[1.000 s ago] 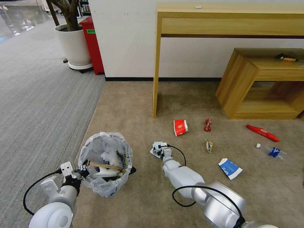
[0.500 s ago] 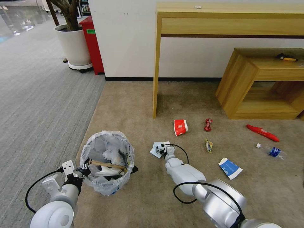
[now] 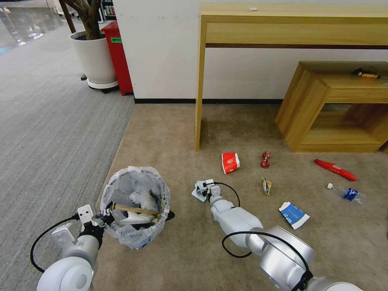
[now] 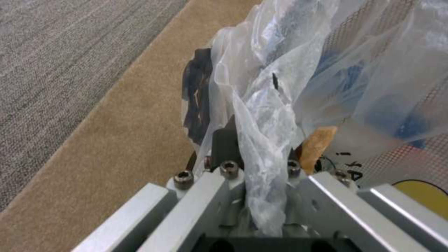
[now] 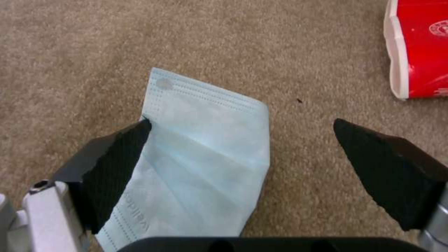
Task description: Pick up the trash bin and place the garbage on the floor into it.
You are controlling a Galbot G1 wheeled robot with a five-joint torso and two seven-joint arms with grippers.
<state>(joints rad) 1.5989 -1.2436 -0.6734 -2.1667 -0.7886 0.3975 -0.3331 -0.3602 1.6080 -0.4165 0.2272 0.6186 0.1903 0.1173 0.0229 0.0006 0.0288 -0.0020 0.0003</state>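
Left gripper (image 3: 106, 217) clamped on bag-lined rim of trash bin (image 3: 135, 212), which sits just ahead of it on floor (image 3: 169, 137). Stick and white litter already inside. Right gripper (image 5: 243, 154) low over carpet, jaws spread wide, pale-blue mask (image 5: 201, 154) under one fingertip (image 5: 119, 164), red paper cup (image 3: 230, 162) beyond. I judge step: mask pickup. Next: recentre over mask, then pinch.

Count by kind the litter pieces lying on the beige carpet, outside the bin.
Red paper cup: 1
Red crinkled wrappers: 2
Yellowish crinkled wrapper: 1
Blue-white flat carton: 1
Clear plastic bottle: 1
Pale-blue cloth mask: 1
Total: 7
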